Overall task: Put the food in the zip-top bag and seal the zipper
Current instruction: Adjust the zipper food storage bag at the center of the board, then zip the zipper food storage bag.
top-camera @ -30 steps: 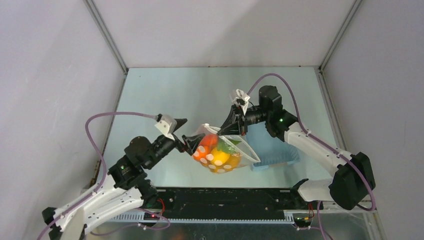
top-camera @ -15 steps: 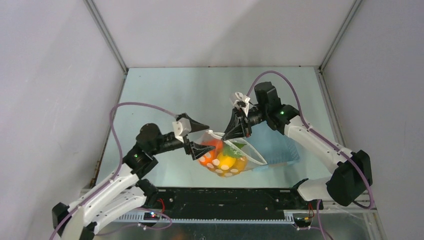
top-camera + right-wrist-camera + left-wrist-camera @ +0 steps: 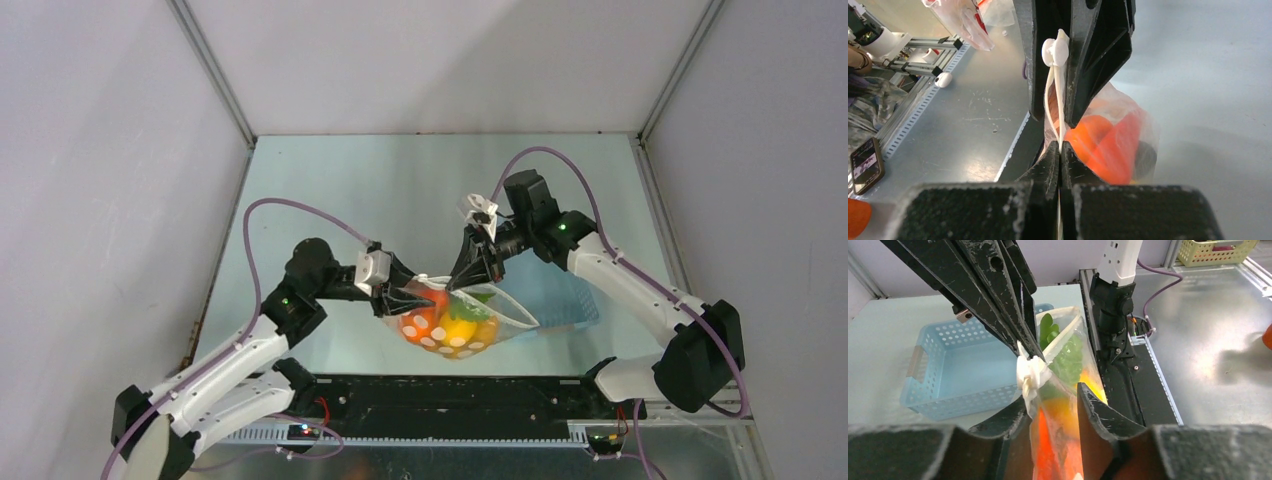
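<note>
The zip-top bag point(image 3: 455, 328), clear with white dots, hangs in the air between both grippers. The food point(image 3: 448, 322) shows through it in orange, yellow and green. My right gripper point(image 3: 463, 283) point(image 3: 1060, 146) is shut on the white zipper point(image 3: 1054, 102) strip along the bag's top edge. My left gripper point(image 3: 412, 297) point(image 3: 1052, 395) straddles the bag's left end just behind the white slider point(image 3: 1030, 375) point(image 3: 1055, 50). Its jaws are narrowed, and both fingers point(image 3: 1093, 412) touch the film. Red and orange food point(image 3: 1050, 445) fills the gap behind them.
A light blue perforated basket point(image 3: 562, 300) point(image 3: 963, 365) stands on the table under and to the right of the bag. The black base rail point(image 3: 450, 395) runs along the near edge. Grey walls close in the table on three sides.
My left gripper has swung in toward the bag's left end, and its jaws have gone from wide apart to narrow around the bag. The right gripper keeps its hold and has shifted slightly.
</note>
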`<state>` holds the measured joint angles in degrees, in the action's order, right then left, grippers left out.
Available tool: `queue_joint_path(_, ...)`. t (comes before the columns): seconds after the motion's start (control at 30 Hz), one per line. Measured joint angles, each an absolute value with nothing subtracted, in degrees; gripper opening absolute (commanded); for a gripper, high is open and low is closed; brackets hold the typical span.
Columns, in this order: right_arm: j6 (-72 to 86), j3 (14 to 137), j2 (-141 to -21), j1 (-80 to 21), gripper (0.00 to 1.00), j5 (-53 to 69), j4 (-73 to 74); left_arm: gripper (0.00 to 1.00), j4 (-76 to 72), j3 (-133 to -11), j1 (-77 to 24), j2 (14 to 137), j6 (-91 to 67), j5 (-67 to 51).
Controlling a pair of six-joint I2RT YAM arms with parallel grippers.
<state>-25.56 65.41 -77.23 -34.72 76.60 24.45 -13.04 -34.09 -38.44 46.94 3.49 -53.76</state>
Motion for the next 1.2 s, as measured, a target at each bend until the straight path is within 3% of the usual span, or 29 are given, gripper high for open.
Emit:
queue_joint_path(0.07,-25.65,65.41,-77.23,-34.85,0.0,76.58,24.77,0.14,-13.06,-34.17,-38.44,47.81,3.64,-54.54)
queue_joint_path(0.13,-25.85,65.41,-77.21,-35.07,0.0,76.49,25.26,0.02,-12.75,-34.57,-38.44,48.77,3.9,-54.85)
queue_joint_path(0.17,-26.06,65.41,-77.17,-35.18,0.02,76.38,25.45,0.01,-12.51,-34.98,-38.39,49.28,4.16,-55.11)
queue_joint_path(0.2,-26.28,65.41,-77.03,-35.27,0.17,76.01,25.69,0.0,-12.21,-35.38,-38.37,49.65,4.12,-55.42)
queue_joint_path(0.33,-27.03,65.56,-76.03,-35.38,0.51,72.62,26.72,0.0,-10.52,-36.21,-38.37,50.0,4.58,-55.94)
queue_joint_path(0.4,-27.29,65.78,-75.35,-35.44,0.65,70.65,26.89,0.0,-9.28,-36.21,-38.37,50.0,4.78,-55.79)
queue_joint_path(0.47,-27.33,65.93,-74.65,-35.73,0.7,69.25,27.14,0.0,-8.14,-36.21,-38.37,49.93,5.08,-55.48)
queue_joint_path(0.63,-28.56,66.04,-72.23,-39.22,0.73,65.6,26.79,0.0,-5.91,-36.21,-38.59,49.12,6.24,-54.04)
queue_joint_path(0.8,-23.97,66.04,-71.57,-46.63,0.68,56.16,19.81,0.0,-3.81,-36.25,-39.7,48.34,6.92,-50.33)
queue_joint_path(0.97,-20.84,66.02,-71.55,-49.3,0.55,48.84,15.51,0.0,-1.91,-36.82,-40.38,48.21,7.99,-47.22)
queue_joint_path(1.1,-19.92,66.02,-71.55,-50.24,0.53,45.3,14.83,0.0,-1.15,-37.08,-40.38,47.94,8.54,-46.35)
queue_joint_path(1.2,-19.92,66.02,-71.44,-50.81,0.46,43.79,14.85,0.0,-0.73,-37.08,-40.38,47.35,8.86,-46.19)
